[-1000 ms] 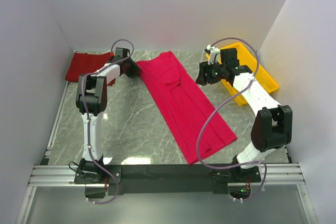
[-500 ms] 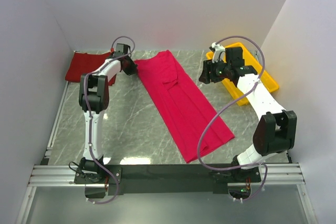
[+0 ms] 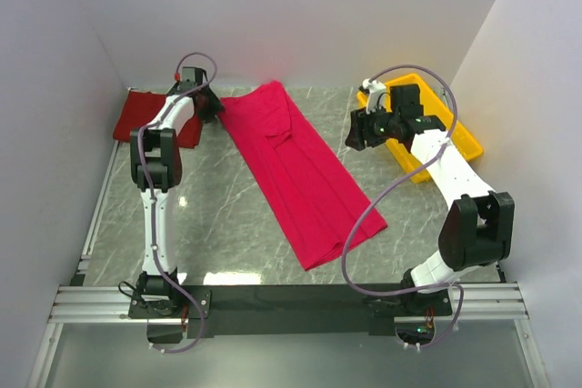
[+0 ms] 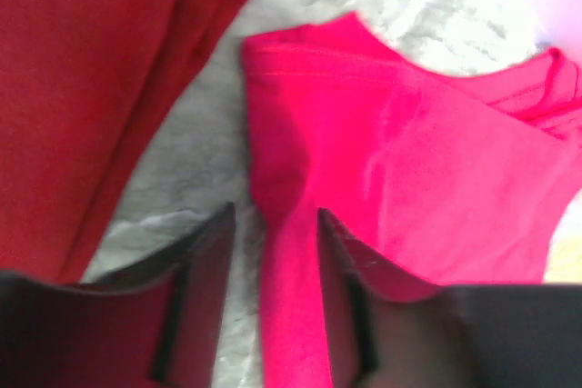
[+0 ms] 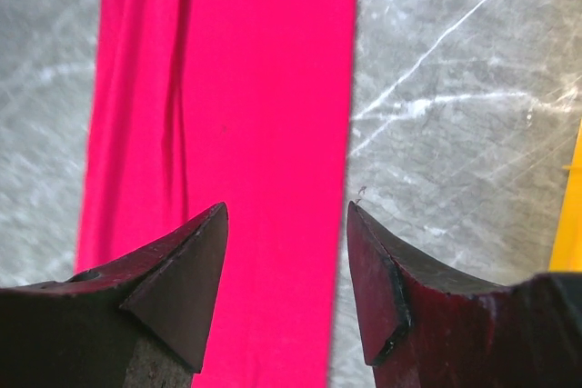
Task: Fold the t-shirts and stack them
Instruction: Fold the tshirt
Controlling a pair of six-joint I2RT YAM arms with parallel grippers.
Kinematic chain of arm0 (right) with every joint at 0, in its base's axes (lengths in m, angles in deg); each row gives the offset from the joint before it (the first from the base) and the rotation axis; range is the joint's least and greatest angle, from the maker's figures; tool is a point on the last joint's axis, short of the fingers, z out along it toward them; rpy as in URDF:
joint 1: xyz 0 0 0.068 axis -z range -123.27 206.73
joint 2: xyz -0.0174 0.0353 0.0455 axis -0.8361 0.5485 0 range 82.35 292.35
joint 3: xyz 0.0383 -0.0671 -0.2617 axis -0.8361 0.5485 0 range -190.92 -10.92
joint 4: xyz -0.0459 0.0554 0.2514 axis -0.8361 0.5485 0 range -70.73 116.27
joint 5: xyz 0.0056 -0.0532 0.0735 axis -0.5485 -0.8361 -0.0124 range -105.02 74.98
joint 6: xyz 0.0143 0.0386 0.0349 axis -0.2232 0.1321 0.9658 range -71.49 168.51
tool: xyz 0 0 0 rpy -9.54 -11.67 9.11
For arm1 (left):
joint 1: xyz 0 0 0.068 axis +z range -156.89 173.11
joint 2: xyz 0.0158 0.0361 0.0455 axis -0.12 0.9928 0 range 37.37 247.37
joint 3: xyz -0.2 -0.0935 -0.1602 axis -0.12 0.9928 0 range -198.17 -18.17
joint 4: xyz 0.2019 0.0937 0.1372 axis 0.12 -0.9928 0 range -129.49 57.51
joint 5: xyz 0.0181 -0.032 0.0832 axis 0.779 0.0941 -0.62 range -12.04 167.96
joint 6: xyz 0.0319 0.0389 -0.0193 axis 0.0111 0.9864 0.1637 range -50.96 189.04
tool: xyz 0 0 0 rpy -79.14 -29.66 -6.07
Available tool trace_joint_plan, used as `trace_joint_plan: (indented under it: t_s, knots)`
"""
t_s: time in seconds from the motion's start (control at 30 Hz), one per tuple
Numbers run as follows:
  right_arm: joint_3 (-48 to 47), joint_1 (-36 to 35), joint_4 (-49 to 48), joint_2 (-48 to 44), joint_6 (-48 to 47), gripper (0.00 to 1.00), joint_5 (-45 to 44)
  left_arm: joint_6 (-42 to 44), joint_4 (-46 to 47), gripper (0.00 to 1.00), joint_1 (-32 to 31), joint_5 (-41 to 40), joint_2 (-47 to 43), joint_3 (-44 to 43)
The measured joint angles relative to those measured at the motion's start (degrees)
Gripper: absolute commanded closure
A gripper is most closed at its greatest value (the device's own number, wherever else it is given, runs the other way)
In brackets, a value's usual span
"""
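Observation:
The bright crimson t-shirt (image 3: pixel 296 165) lies folded into a long strip, running diagonally from the back centre toward the front. The darker maroon t-shirt (image 3: pixel 136 115) lies folded in the back left corner. My left gripper (image 3: pixel 209 106) sits at the crimson strip's far left corner. In the left wrist view the left gripper (image 4: pixel 275 215) has its jaws apart, with a ridge of crimson t-shirt (image 4: pixel 409 179) between them and the maroon t-shirt (image 4: pixel 82 88) to their left. My right gripper (image 3: pixel 356 131) hovers open over the strip's right edge (image 5: pixel 255 88), holding nothing.
A yellow tray (image 3: pixel 455 129) stands at the back right, just behind the right arm, and its edge (image 5: pixel 573 224) shows in the right wrist view. White walls close in the marble table (image 3: pixel 209 215) on the left, back and right.
The left gripper moved left and back, dragging the crimson t-shirt's far end toward the maroon one; the whole strip shifted left. The right gripper barely moved.

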Motion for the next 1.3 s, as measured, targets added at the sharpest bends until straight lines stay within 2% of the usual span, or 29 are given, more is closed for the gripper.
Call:
trace_joint_plan:
  t_s: [0.07, 0.27, 0.4, 0.53, 0.67, 0.87, 1.1, 1.3]
  knots:
    - [1.0, 0.0, 0.4, -0.3, -3.2, 0.38, 0.3, 1.1, 1.6, 0.41, 0.0, 0.7, -1.4, 1.8]
    - [5.1, 0.2, 3.4, -2.9, -17.3, 0.37, 3.5, 4.6, 3.8, 0.32, -0.2, 4.1, -12.3, 12.0]
    - [10.6, 0.4, 7.6, -7.2, -32.5, 0.39, 8.4, 7.6, 8.4, 0.26, -0.4, 5.6, -27.4, 24.8]
    - [9.6, -1.0, 17.7, -5.9, -41.9, 0.47, 12.7, 9.0, 12.6, 0.25, -0.5, 7.8, -48.2, 41.9]
    - [10.5, -6.0, 20.8, -1.5, -38.7, 0.48, 13.6, 8.9, 14.6, 0.22, -0.7, 9.0, -67.6, 58.4]
    - [20.3, -14.4, 18.4, -2.1, -27.3, 0.48, 9.4, 5.7, 12.3, 0.22, -0.8, 9.0, -86.3, 76.4]
    - [23.1, -20.6, 14.0, -2.3, -18.8, 0.48, 1.9, 0.8, 9.2, 0.21, -0.8, 8.5, -96.8, 85.0]
    - [23.1, -24.2, 12.5, -2.3, -16.0, 0.47, -2.1, -0.6, 7.8, 0.21, -0.8, 8.5, -98.7, 85.9]
